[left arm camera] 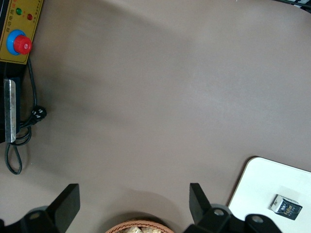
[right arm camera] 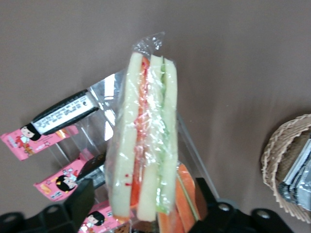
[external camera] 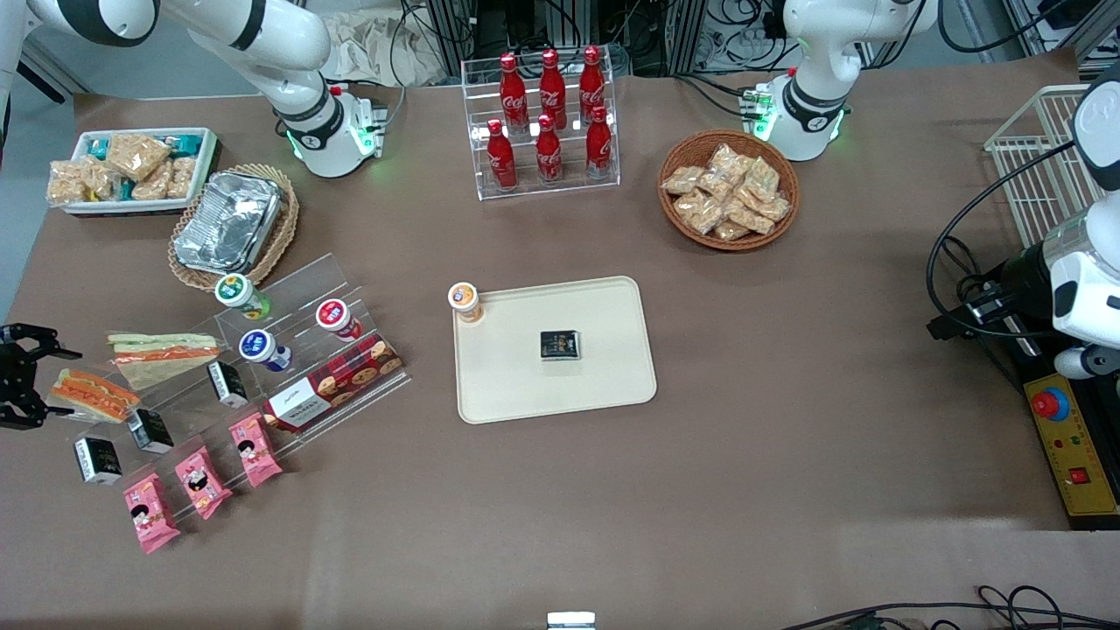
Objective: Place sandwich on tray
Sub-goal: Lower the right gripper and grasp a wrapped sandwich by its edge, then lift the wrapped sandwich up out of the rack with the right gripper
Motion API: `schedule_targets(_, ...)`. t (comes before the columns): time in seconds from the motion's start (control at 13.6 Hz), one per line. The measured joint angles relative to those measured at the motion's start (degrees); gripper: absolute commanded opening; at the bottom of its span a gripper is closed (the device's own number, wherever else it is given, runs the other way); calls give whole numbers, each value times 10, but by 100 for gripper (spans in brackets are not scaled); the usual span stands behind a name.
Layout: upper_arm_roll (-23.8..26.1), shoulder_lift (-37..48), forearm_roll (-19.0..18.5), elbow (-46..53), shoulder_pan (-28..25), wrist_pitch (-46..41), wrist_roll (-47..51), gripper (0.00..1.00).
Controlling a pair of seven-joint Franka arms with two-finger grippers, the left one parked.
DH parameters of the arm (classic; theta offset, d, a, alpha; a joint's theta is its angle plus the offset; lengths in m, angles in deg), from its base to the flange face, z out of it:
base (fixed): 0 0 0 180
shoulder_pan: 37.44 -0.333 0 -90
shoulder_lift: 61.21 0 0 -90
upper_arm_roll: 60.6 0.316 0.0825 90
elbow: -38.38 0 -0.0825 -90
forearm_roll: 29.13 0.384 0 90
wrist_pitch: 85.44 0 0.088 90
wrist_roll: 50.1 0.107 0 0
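The sandwich [external camera: 92, 395], a wrapped white-bread wedge with orange-red and green filling, lies at the working arm's end of the table beside the clear display steps. In the right wrist view the sandwich [right arm camera: 146, 141] shows edge-on between the two black fingers [right arm camera: 80, 204], with a gap on each side. My gripper [external camera: 48, 383] is open at the sandwich's end, its jaws spread around it [right arm camera: 142, 189]. The cream-beige tray [external camera: 604, 385] lies in the middle of the table, also seen in the left wrist view [left arm camera: 265, 182].
A paler wedge [external camera: 162, 353] lies just farther from the front camera than the sandwich. Pink snack packs [external camera: 201, 479], black boxes [external camera: 98, 459] and cups stand on the clear steps [external camera: 350, 289]. A black box [external camera: 560, 345] and an orange-lidded cup [external camera: 464, 299] sit on the tray.
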Motion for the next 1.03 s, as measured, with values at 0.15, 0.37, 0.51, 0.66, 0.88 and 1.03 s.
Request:
schedule_targets(0.15,0,-3,6,0,0,6,2,58)
schedule_targets(0.37,0,-5,6,0,6,8,4,58)
schedule_targets(0.51,-1,-5,6,0,13,8,3,49)
schedule_targets(0.66,-1,-5,6,0,17,8,-1,27)
schedule_targets(0.88,2,-4,6,2,14,8,-49,18)
schedule_targets(1.03,5,-3,3,6,12,7,-76,18)
